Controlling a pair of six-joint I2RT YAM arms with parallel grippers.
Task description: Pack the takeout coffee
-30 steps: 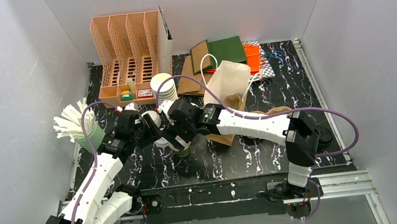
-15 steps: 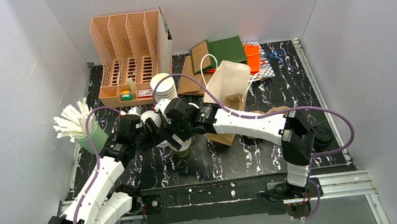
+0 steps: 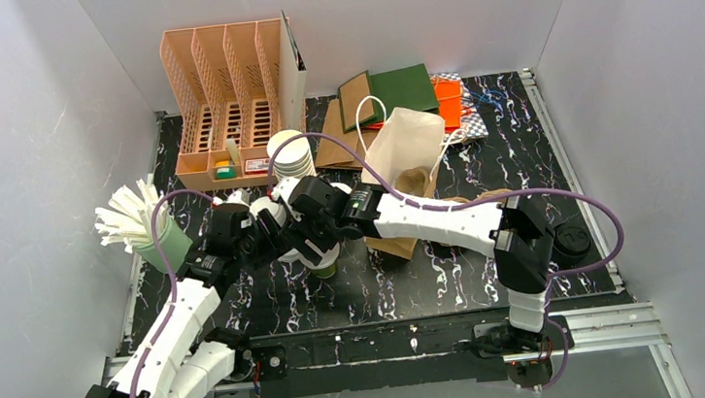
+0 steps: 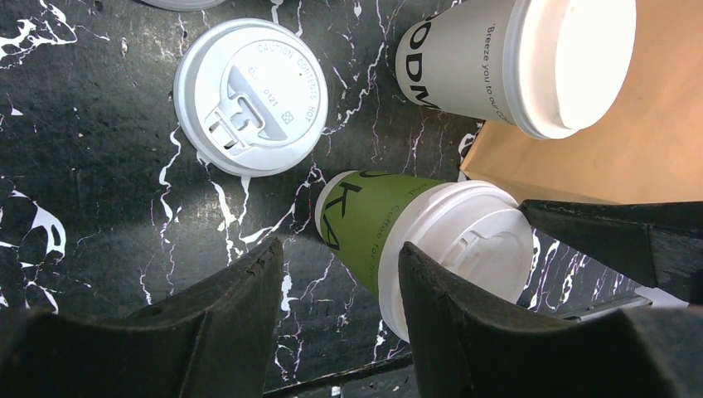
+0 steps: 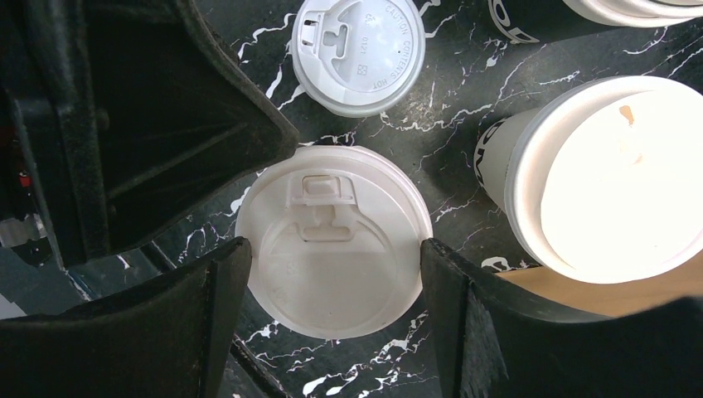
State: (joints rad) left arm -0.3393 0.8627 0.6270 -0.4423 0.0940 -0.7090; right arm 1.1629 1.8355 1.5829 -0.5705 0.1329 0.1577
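Note:
The takeout coffee (image 5: 332, 240) is a green-walled cup (image 4: 377, 224) under a white sip lid, standing on the black marbled table (image 3: 434, 279). My right gripper (image 5: 332, 253) hangs tilted over it, with one finger on each side of the lid and both fingers (image 5: 452, 307) against its rim. In the top view the right gripper (image 3: 312, 245) covers most of the cup (image 3: 324, 265). My left gripper (image 4: 340, 249) is open just left of the cup, with bare table and part of the cup showing between its fingers. One of its fingers (image 4: 448, 323) sits in front of the lid's edge.
A loose white lid (image 4: 251, 95) lies beside the cup. A white-lidded grey cup (image 4: 514, 58) stands by a brown paper bag (image 4: 630, 141). Behind are a stack of cups (image 3: 291, 156), a peach organizer (image 3: 226, 94), a holder of straws (image 3: 151, 228) and more bags (image 3: 402, 141).
The right gripper's jaws have narrowed onto the lid's rim and the arm has shifted slightly left. The left gripper moved down slightly, at the same width.

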